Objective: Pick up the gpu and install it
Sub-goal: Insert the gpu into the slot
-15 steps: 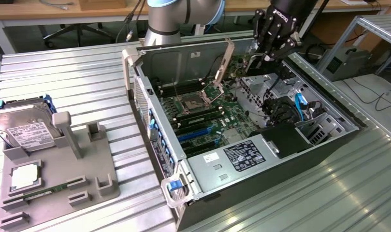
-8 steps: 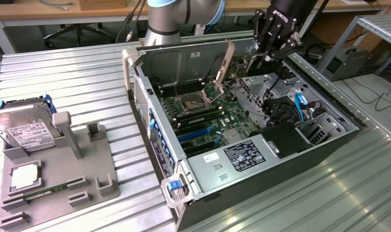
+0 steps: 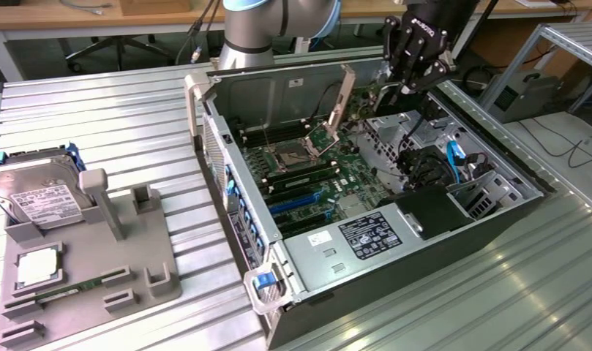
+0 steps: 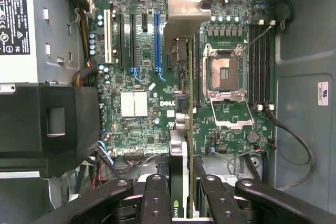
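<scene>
The gpu (image 4: pixel 181 30) is a thin dark card seen edge-on, with its silver end bracket toward the case's rear slots. My gripper (image 4: pixel 178 190) is opening around its near end, one black finger (image 4: pixel 156 192) on each side. The card is above the green motherboard (image 4: pixel 136 103), between the blue expansion slot (image 4: pixel 156 40) and the open CPU socket (image 4: pixel 224 74). In the exterior view, my gripper (image 3: pixel 410 86) reaches into the far end of the open computer case (image 3: pixel 237 183), and the gpu's bracket (image 3: pixel 339 102) stands tilted over the board.
A power supply (image 3: pixel 369 234) and black drive cage (image 3: pixel 437 212) fill the case's near end, with loose cables beside them. On the exterior view's left, a grey fixture tray (image 3: pixel 140 270) holds a hard drive (image 3: pixel 37 197), a CPU chip (image 3: pixel 37 267) and a green memory stick (image 3: pixel 66 290).
</scene>
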### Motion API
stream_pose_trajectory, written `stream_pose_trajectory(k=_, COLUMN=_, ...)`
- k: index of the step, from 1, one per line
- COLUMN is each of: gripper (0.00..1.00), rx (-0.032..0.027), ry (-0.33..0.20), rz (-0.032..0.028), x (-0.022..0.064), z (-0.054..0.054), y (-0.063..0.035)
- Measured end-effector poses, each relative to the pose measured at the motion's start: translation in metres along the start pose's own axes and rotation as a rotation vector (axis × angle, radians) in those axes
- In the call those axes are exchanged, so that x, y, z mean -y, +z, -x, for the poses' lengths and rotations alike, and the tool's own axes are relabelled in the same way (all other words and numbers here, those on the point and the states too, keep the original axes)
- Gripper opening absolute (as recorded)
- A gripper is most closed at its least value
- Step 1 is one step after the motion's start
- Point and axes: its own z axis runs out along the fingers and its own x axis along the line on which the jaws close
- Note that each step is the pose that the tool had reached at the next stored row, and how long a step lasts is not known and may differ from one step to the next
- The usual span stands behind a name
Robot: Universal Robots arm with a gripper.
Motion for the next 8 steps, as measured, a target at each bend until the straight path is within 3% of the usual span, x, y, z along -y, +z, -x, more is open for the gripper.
stream_pose_trajectory(k=8, gripper=0.27, rx=-0.0002, ry=-0.003, rz=-0.0007, x=-0.0087, z=-0.0001, y=0.0002)
